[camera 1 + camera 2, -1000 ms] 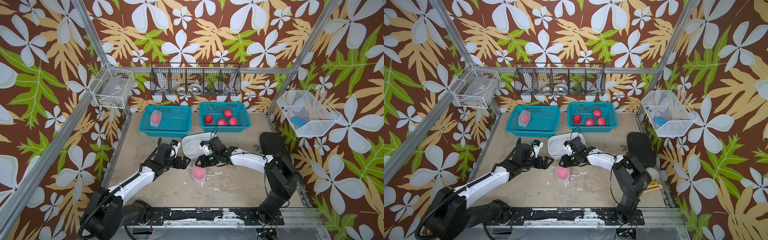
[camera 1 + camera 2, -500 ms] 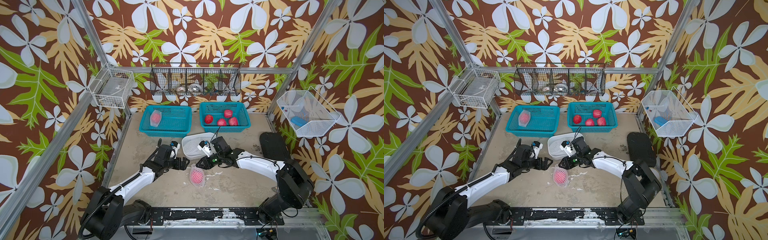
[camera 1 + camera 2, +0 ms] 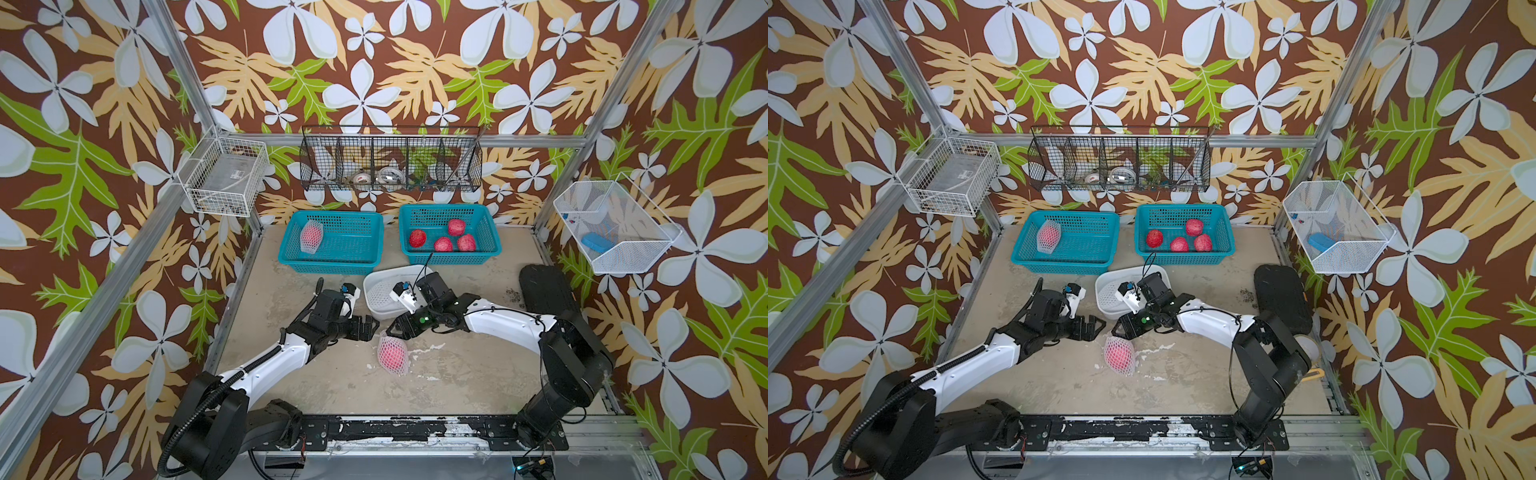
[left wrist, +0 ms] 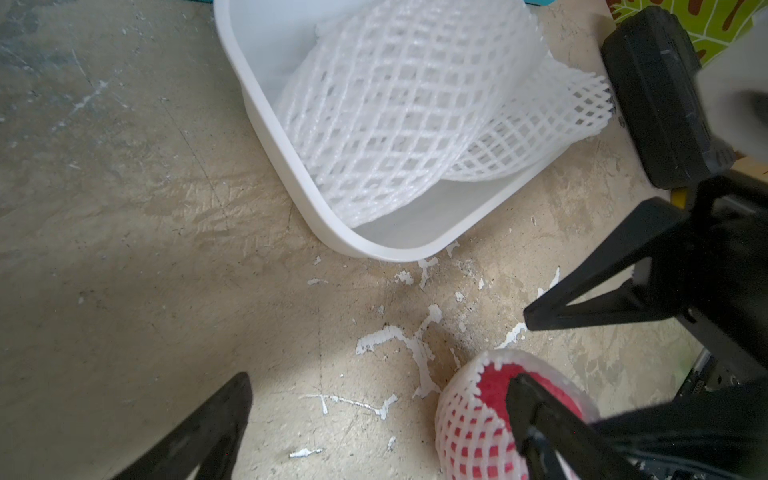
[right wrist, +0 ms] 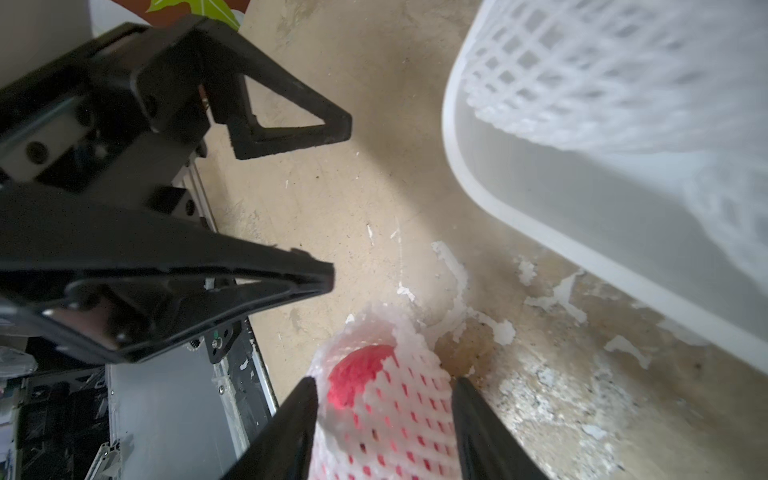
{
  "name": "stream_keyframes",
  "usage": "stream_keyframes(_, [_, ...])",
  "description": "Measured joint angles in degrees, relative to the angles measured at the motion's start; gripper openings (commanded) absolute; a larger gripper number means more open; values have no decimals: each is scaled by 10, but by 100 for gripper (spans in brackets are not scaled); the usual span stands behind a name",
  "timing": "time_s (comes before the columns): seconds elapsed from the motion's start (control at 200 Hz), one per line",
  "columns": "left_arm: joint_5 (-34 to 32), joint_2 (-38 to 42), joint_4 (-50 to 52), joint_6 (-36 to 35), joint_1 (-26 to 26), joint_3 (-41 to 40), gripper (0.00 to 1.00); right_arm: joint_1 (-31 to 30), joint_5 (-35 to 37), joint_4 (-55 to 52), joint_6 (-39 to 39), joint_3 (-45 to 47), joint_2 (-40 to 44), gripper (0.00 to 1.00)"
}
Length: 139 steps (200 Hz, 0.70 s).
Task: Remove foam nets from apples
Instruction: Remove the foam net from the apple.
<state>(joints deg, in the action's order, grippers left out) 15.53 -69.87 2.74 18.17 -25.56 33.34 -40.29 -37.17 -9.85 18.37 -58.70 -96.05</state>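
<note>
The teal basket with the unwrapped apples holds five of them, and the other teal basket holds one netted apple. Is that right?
Not quite. The teal basket with the unwrapped apples holds four, not five, as both top views show. The other teal basket does hold one netted apple.

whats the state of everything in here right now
tabletop apple: netted, top exposed
lone apple in left teal basket: netted
four apples in right teal basket: bare
white tub: holds empty nets
left gripper: open, empty
right gripper: astride tabletop apple, grip unclear
</note>
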Motion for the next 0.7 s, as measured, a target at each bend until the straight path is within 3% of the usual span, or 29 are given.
stream_keyframes(0.405, [4, -4, -1, 2, 0, -3, 97, -41, -35, -3, -35, -12, -8, 75])
stream_keyframes(0.696, [3, -1, -2, 8, 0, -7, 98, -73, 25, -27, -68, -32, -3, 76])
